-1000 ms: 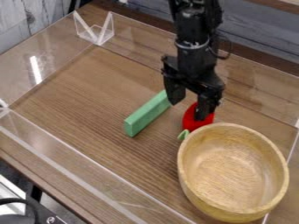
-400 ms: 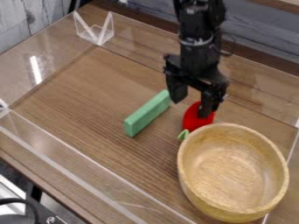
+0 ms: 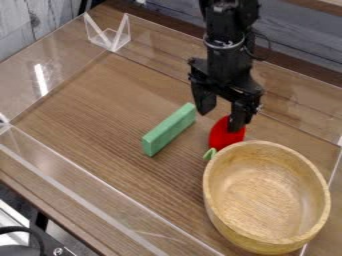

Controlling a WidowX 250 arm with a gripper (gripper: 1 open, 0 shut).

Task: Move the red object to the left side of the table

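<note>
Hardly anything has moved since a second ago: the gripper (image 3: 222, 109) has crept up a hair, no more.

Its jaws stand wide open, straddling the red object (image 3: 222, 133) from above but holding nothing. That toy sits on the table (image 3: 94, 100) just where it was, right of centre, just beside the bowl (image 3: 266, 195) and near the green block (image 3: 168, 130). Bowl and block have not shifted either. To my eye the grasp has not begun, and the whole carry to the left remains.
</note>
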